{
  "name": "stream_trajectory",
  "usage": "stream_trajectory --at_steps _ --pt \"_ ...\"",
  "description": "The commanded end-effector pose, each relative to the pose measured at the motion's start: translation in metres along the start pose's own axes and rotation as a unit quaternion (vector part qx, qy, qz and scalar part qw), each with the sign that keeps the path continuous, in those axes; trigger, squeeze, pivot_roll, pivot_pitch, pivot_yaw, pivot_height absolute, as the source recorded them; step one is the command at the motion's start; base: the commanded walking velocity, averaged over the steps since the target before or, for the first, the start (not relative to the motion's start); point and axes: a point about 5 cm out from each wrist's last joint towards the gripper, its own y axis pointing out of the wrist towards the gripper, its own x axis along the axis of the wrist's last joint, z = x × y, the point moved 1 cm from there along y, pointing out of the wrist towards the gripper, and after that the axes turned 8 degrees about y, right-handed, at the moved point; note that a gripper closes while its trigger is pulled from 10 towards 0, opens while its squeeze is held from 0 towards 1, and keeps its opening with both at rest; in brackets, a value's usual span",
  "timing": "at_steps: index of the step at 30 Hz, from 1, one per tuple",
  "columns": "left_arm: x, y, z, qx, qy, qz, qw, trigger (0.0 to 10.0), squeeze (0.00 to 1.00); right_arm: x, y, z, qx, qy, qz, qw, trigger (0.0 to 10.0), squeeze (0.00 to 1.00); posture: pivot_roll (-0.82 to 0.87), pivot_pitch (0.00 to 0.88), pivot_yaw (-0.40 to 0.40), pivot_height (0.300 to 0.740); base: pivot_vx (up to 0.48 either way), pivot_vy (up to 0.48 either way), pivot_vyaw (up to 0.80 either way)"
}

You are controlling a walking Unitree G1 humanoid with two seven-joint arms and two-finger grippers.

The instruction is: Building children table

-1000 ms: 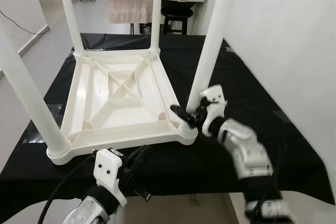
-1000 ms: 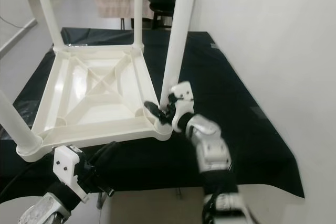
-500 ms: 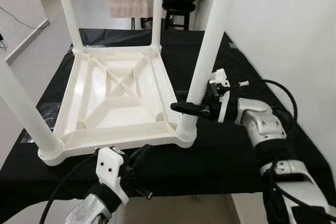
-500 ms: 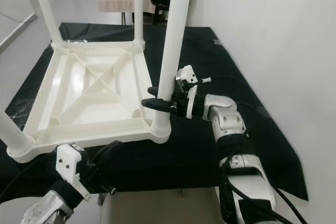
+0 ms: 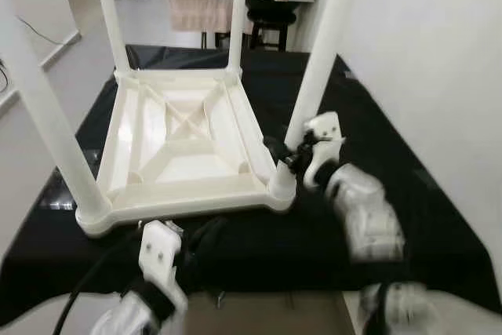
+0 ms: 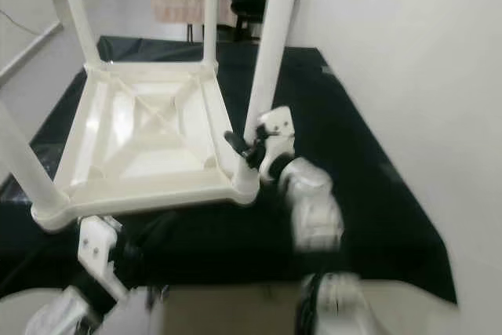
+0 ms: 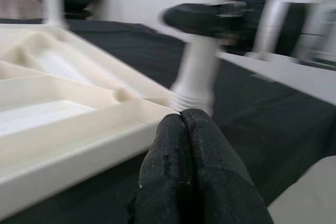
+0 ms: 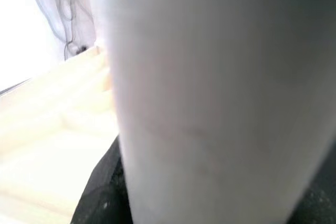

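My right gripper (image 5: 286, 154), which half a second ago reached in level from the right across the near-right table leg (image 5: 315, 88), now comes at that leg's base still nearly level, forearm swung in toward me.

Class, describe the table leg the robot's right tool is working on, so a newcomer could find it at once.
Start at the black-covered table, where a white children's table lies upside down with four legs pointing up. The near-right leg is the one: the right tool is at its base, close to the white wall.
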Motion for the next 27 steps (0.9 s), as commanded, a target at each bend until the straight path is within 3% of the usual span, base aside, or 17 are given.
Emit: stream_trajectory --at_steps 1,4,7,8,9,10,11,16,17,18,19,20,22,24,25,26,27 --pt "0.000 0.000 0.001 -0.005 0.002 0.004 1.000 10.0 0.00 -0.046 -0.018 0.004 -0.021 0.019 0.105 0.994 0.0 0.00 0.10 0.076 -0.069 0.740 0.000 0.000 0.00" --pt "-0.001 0.000 0.002 -0.008 0.005 0.008 1.000 10.0 0.00 -0.043 -0.013 -0.006 -0.039 0.028 0.097 0.994 0.0 0.00 0.10 0.067 -0.065 0.740 0.000 0.000 0.00" --pt "-0.001 0.000 0.002 -0.012 0.003 0.009 1.000 10.0 0.00 -0.033 -0.001 -0.016 -0.061 -0.003 0.078 0.995 0.0 0.00 0.12 0.072 -0.079 0.740 0.000 0.000 0.00" --pt "-0.001 0.000 0.003 -0.007 0.005 0.010 1.000 10.0 0.00 -0.033 0.004 -0.010 -0.064 -0.019 0.086 0.994 10.0 0.00 0.12 0.071 -0.075 0.740 0.000 0.000 0.00" --pt "-0.001 0.000 0.003 -0.005 0.006 0.010 1.000 10.0 0.00 -0.033 0.005 -0.005 -0.050 -0.012 0.090 0.995 10.0 0.00 0.12 0.071 -0.075 0.740 0.000 0.000 0.00" --pt "-0.001 0.000 0.003 -0.004 0.006 0.010 1.000 10.0 0.00 -0.031 0.007 -0.002 -0.043 -0.007 0.086 0.995 10.0 0.35 0.12 0.071 -0.075 0.740 0.000 0.000 0.00" --pt "-0.001 0.000 0.003 -0.004 0.006 0.010 1.000 10.0 0.00 -0.027 0.008 -0.001 -0.041 0.002 0.080 0.996 10.0 1.00 0.12 0.065 -0.070 0.740 0.000 0.000 0.00" --pt "-0.002 0.002 0.003 -0.005 0.004 0.010 1.000 10.0 0.00 -0.010 0.020 -0.001 0.016 0.007 0.049 0.999 10.0 1.00 0.12 0.059 -0.071 0.740 0.000 0.000 0.00" --pt "-0.003 0.002 0.003 -0.006 0.003 0.011 1.000 10.0 0.00 -0.003 0.023 0.001 0.059 0.011 0.037 0.998 10.0 1.00 0.12 0.050 -0.072 0.740 0.000 0.000 0.00" --pt "-0.003 0.003 0.003 -0.008 0.003 0.011 1.000 10.0 0.00 0.003 0.026 0.002 0.129 -0.013 0.040 0.991 10.0 0.00 0.12 0.047 -0.072 0.740 0.000 0.000 0.00" --pt "-0.003 0.003 0.003 -0.008 0.003 0.011 1.000 10.0 0.00 0.003 0.026 0.002 0.129 -0.013 0.040 0.991 10.0 0.00 0.12 0.047 -0.072 0.740 0.000 0.000 0.00" --pt "-0.004 0.004 0.002 -0.009 0.002 0.010 1.000 10.0 0.00 0.006 0.026 0.002 0.176 -0.031 0.048 0.983 10.0 0.00 0.12 0.047 -0.072 0.740 0.000 0.000 0.00" --pt "-0.004 0.004 0.002 -0.009 0.002 0.010 1.000 10.0 0.00 0.006 0.026 0.002 0.176 -0.031 0.048 0.983 10.0 0.00 0.12 0.047 -0.072 0.740 0.000 0.000 0.00" --pt "-0.005 0.005 0.002 -0.010 0.002 0.010 1.000 10.0 0.00 0.011 0.025 -0.002 0.297 -0.104 0.074 0.946 10.0 0.00 0.13 0.031 -0.085 0.740 0.000 0.000 0.00" --pt "-0.005 0.005 0.002 -0.010 0.002 0.010 1.000 10.0 0.00 0.011 0.025 -0.002 0.297 -0.104 0.074 0.946 10.0 0.00 0.13 0.031 -0.085 0.740 0.000 0.000 0.00" --pt "-0.006 0.006 0.001 -0.010 0.002 0.010 1.000 10.0 0.00 0.014 0.026 -0.009 0.357 -0.115 0.104 0.921 10.0 0.00 0.14 0.025 -0.088 0.740 0.000 0.000 0.00" --pt "-0.006 0.006 0.001 -0.010 0.002 0.010 1.000 10.0 0.00 0.014 0.026 -0.009 0.357 -0.115 0.104 0.921 10.0 0.00 0.14 0.025 -0.088 0.740 0.000 0.000 0.00"
